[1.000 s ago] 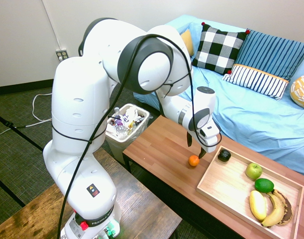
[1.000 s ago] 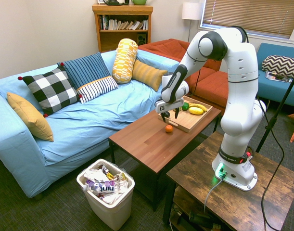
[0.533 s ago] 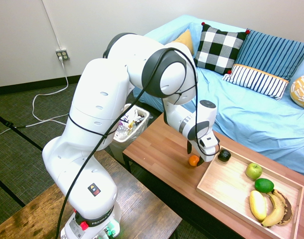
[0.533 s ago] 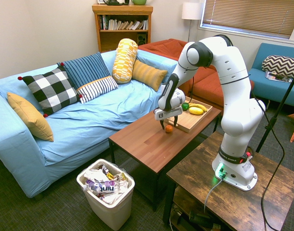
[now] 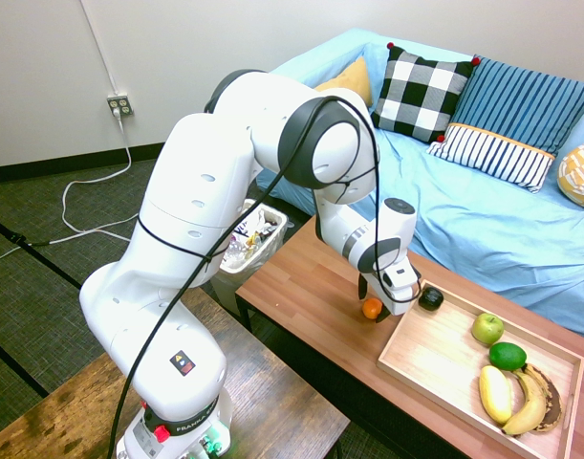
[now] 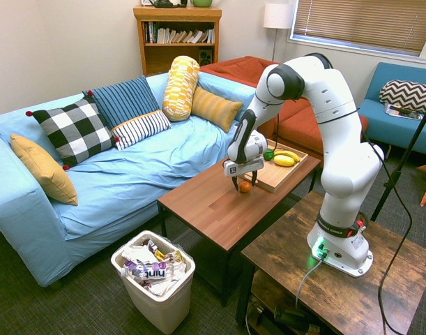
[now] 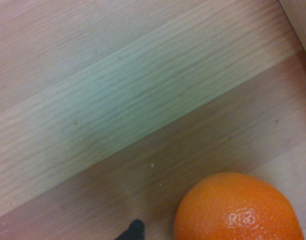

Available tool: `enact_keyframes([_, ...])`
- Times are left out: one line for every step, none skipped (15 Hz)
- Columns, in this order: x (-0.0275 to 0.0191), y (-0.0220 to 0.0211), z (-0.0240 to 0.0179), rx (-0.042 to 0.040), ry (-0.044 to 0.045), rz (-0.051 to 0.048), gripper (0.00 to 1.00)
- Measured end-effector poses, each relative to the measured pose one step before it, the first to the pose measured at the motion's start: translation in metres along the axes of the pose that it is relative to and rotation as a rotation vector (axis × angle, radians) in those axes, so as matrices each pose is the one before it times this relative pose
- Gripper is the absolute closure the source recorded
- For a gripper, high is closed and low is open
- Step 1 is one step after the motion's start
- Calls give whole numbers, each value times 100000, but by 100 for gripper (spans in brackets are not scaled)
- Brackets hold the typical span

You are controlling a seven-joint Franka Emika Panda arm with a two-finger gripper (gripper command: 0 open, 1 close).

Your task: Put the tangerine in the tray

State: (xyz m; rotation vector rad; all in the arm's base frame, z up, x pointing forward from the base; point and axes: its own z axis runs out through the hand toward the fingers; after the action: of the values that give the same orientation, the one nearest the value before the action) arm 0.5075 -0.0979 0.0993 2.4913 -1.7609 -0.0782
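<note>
- While the small round bright orange tangerine [image 5: 372, 308] is sitting on the reddish-brown wooden coffee table [image 5: 311, 282], just outside the near-left corner of the large shallow light wooden tray [image 5: 435, 368], the white arm's two-finger gripper [image 5: 376, 308] is hanging straight down over it with its dark fingers spread, one on either side of the fruit.
- The claw is released and grasping nothing; the opposite camera is showing the gripper [image 6: 245, 185] straddling the tangerine [image 6: 245, 186], so the spread looks meant to let the fruit sit between the pads before any squeeze.
- Close up, the tangerine [image 7: 239, 209] is resting on bare table boards, not lifted.
- The tray is lying to the right of the fruit, with a dark avocado [image 5: 430, 298] at its far-left corner and a green apple [image 5: 487, 328], a green lime [image 5: 508, 356] and yellow bananas [image 5: 513, 396] further right, which is leaving its near-left floor open as a landing spot.
- The job is reading as barely begun: pinching comes next, I'd judge, and a round fruit could roll if caught off-centre.
</note>
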Motion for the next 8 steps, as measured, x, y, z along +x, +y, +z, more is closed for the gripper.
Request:
enact_keyframes([-99, -25, 23, 50, -198, -116, 100])
enact_keyframes([-114, -58, -2, 24, -34, -187, 100])
enact_keyframes([-128, -54, 7, 11, -57, -68, 100])
enact_keyframes([-100, -53, -1, 101, -137, 159, 100])
enact_keyframes([-36, -5, 4, 99, -191, 136, 100])
enact_keyframes([12, 46, 19, 163, -11, -26, 100])
enact_keyframes([49, 34, -14, 389, 206, -69, 100])
enact_keyframes([159, 64, -104, 166, 148, -9, 100])
